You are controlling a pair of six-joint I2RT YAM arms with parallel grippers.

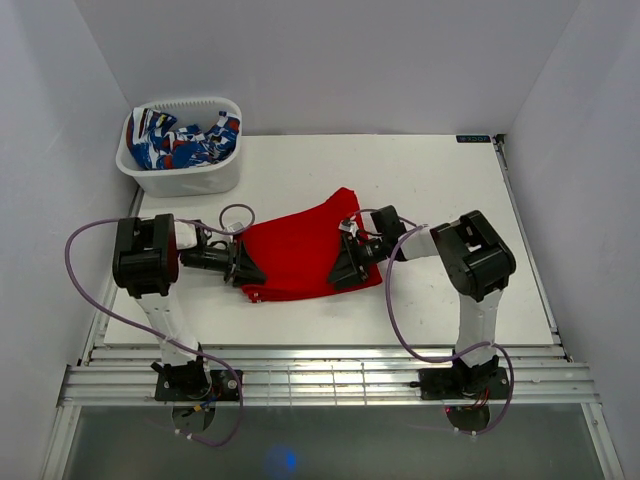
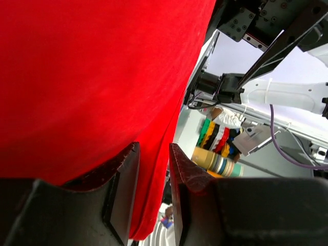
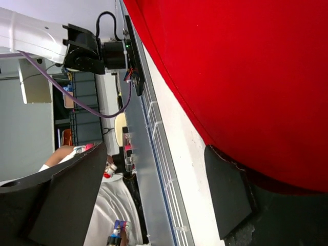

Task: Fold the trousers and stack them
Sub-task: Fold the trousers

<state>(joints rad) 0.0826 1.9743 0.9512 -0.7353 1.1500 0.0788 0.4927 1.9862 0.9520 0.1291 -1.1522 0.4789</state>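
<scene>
Folding step: left hand [image 1: 245, 268] is part open at the red trousers' edge; right hand [image 1: 342, 275] is wide open, empty, and should grab next

Light is bright and even, coming from above. The white table [image 1: 440, 190] and walls [image 1: 330, 60] show no glare, and shadows on them are soft. The trousers [image 1: 300, 255] look flat, oversaturated red. In wrist views the near fingers [image 2: 120, 197] are dark and the background is soft.
</scene>
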